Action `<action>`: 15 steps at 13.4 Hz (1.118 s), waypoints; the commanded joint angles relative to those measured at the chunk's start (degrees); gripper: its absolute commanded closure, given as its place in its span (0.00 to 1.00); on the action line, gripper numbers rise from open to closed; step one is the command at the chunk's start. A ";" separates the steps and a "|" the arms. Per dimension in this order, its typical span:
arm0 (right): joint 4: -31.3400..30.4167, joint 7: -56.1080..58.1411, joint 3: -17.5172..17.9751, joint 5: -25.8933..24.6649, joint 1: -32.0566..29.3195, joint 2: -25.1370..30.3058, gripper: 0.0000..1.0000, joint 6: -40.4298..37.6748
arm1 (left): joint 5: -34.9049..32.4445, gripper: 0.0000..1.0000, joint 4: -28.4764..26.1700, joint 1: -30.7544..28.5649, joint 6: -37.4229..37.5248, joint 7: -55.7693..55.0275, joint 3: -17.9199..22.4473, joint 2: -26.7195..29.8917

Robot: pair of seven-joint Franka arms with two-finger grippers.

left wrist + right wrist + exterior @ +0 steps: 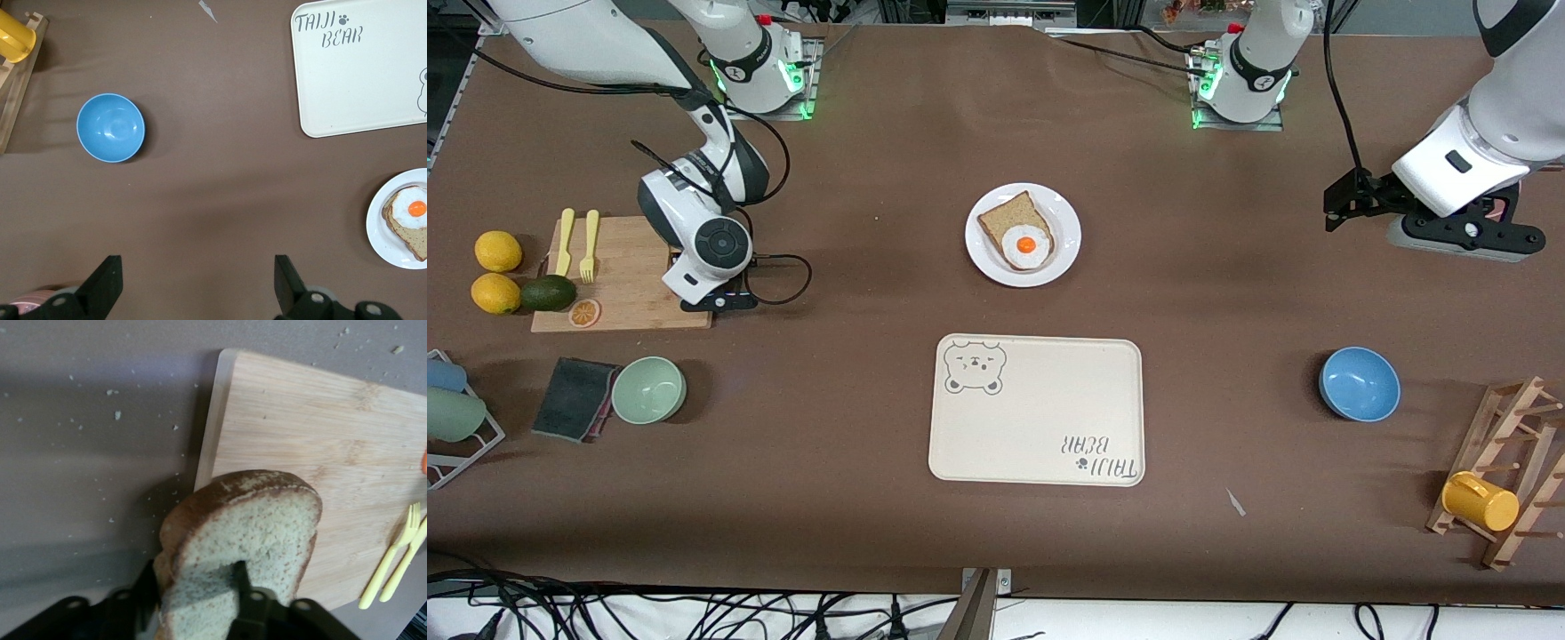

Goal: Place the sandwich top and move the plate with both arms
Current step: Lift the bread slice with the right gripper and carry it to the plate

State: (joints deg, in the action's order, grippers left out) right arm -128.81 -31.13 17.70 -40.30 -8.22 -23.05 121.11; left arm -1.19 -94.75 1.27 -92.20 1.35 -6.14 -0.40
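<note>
R gripper point(193, 600) is closing its jaws around the sandwich top point(250, 533), not yet gripping it, at the edge of the wooden board point(320, 447), prob. just off it. L gripper point(198, 283) waits w/ jaws wide apart over bare table near the blue bowl point(111, 127). The plate point(1023, 235) w/ egg bread sits mid-table, just above the tray point(1037, 411) in the front view

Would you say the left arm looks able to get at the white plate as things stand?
Probably yes: the left gripper hangs open over bare table, and nothing stands between it and the plate.
</note>
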 commanded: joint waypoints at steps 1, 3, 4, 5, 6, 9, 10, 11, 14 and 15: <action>1.18 -0.52 0.31 -0.31 -0.30 1.16 0.70 -1.40 | 1.54 0.00 1.32 -0.57 1.23 0.76 -0.36 -0.31; 3.20 -0.60 0.58 1.00 -0.21 2.12 0.82 -5.25 | 1.54 0.00 1.32 -0.57 1.23 0.85 -0.28 -0.31; 3.30 -0.60 0.75 2.23 -0.21 2.65 1.00 -5.62 | 1.54 0.00 1.32 -0.57 1.23 0.68 -0.36 -0.22; 3.30 -0.43 0.75 3.11 -0.21 3.35 1.00 -5.53 | 1.54 0.00 1.32 -0.48 1.23 0.68 -0.36 -0.31; 3.30 -0.16 0.84 3.47 -0.21 4.14 1.00 -5.62 | 1.62 0.00 1.32 -0.57 1.23 0.85 -0.36 -0.31; 3.30 0.10 5.22 5.22 -0.21 7.92 1.00 -7.63 | 1.54 0.00 1.32 -0.57 1.23 0.85 -0.36 -0.31; 3.30 0.89 7.24 5.93 -0.21 9.93 1.00 -8.95 | 1.54 0.00 1.32 -0.57 1.23 0.94 -0.36 -0.31; 3.39 1.94 8.65 6.37 -0.13 11.52 1.00 -10.26 | 1.62 0.00 1.32 -0.57 1.23 0.94 -0.36 -0.31; 8.02 5.29 13.48 18.29 -0.13 14.96 1.00 -15.09 | 1.54 0.00 1.32 -0.57 1.23 0.94 -0.28 -0.31; 11.26 5.29 15.67 19.81 -0.04 14.70 1.00 -16.50 | 1.54 0.00 1.32 -0.57 1.23 0.94 -0.28 -0.31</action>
State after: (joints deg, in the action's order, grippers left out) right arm -122.14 -27.80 30.26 -24.60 -7.99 -9.49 108.26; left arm -1.18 -94.75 1.27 -92.20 1.35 -6.17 -0.40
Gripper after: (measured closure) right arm 0.912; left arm 0.000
